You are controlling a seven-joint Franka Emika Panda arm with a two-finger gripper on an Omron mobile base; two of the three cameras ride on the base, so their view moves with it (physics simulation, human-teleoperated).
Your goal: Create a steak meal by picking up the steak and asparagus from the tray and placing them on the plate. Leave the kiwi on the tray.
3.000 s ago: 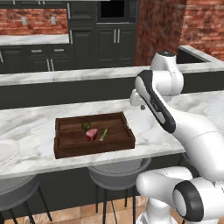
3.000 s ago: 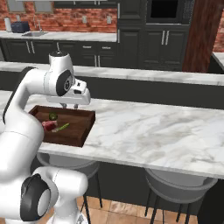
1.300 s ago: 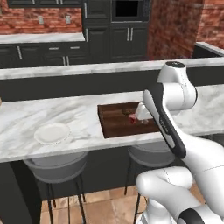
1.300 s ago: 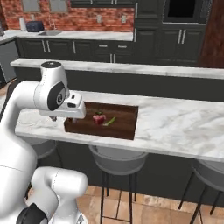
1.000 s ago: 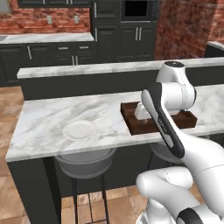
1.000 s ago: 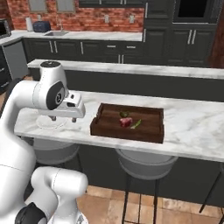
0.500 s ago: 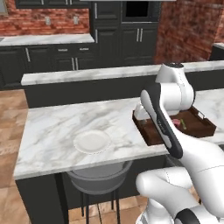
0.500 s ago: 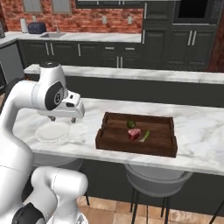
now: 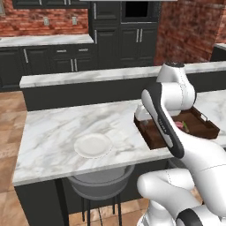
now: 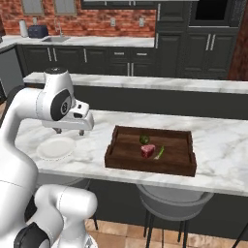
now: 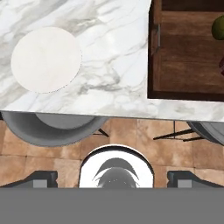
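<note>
The dark wooden tray (image 10: 151,162) sits on the marble counter and holds the kiwi (image 10: 144,139), the steak (image 10: 147,150) and the asparagus (image 10: 159,152) close together. The white plate (image 10: 56,147) lies bare on the counter to the tray's left. My gripper (image 10: 70,131) hangs open above the counter, between plate and tray and nearer the plate, holding nothing. In the hand view the plate (image 11: 46,59) is at upper left, the tray (image 11: 188,57) at upper right with the kiwi (image 11: 218,27) at its edge. From the left base view I see the plate (image 9: 92,145), tray (image 9: 201,132) and steak (image 9: 179,125).
Grey bar stools (image 10: 174,198) (image 9: 99,181) stand under the counter's front edge. A raised dark ledge (image 10: 145,85) runs behind the counter. Bare marble (image 10: 97,145) lies between plate and tray, and tiled floor (image 11: 131,131) shows below the edge.
The base has driven left along the counter, so the whole scene has slid right in both base views and the plate has come closer. The gripper stays open and empty.
</note>
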